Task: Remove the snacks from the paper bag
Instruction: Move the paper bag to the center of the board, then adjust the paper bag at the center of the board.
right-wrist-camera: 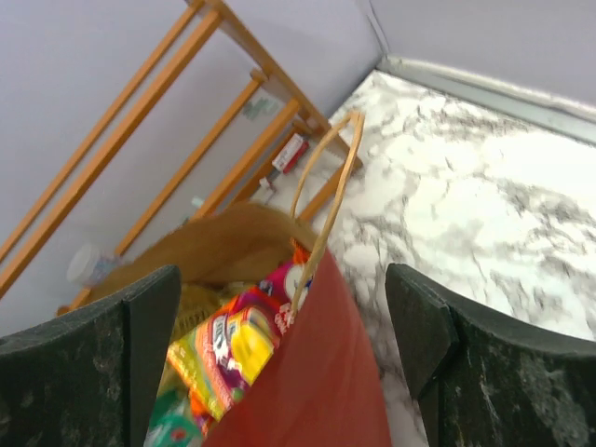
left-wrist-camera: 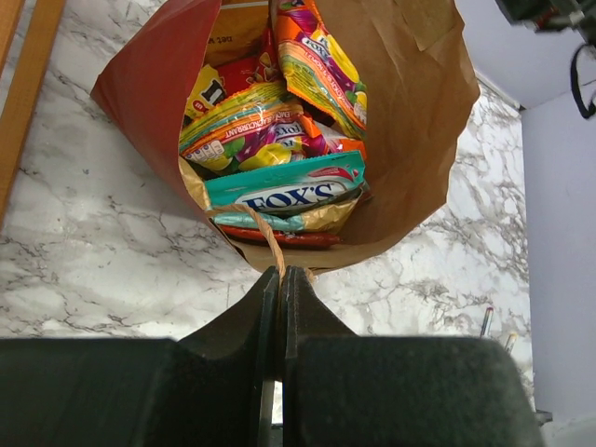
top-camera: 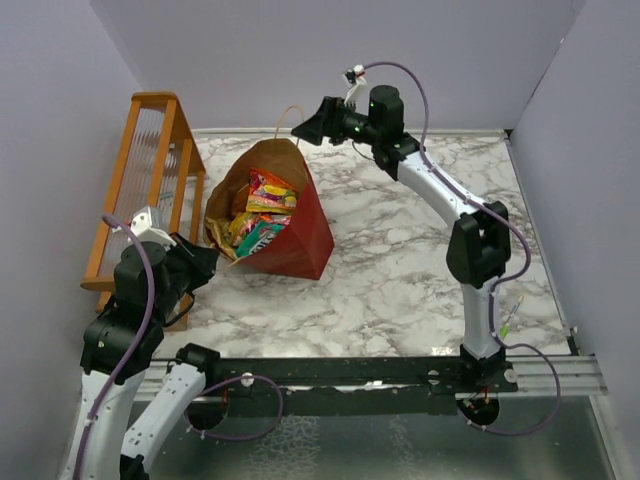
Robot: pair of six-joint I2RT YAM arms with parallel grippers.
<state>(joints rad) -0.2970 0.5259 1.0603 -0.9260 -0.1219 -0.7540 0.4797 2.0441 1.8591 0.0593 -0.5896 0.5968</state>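
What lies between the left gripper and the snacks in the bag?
In the left wrist view, only the tan handle, pinched in the shut left gripper, and the bag's near rim. The teal snack pack lies just past that rim.

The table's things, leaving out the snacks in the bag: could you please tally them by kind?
Paper bag: 1
Wooden rack: 1
Pens: 2
Total: 4

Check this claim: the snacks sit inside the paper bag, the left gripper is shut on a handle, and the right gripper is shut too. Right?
No: the right gripper is open, its fingers spread wide, as the right wrist view shows. The rest holds.
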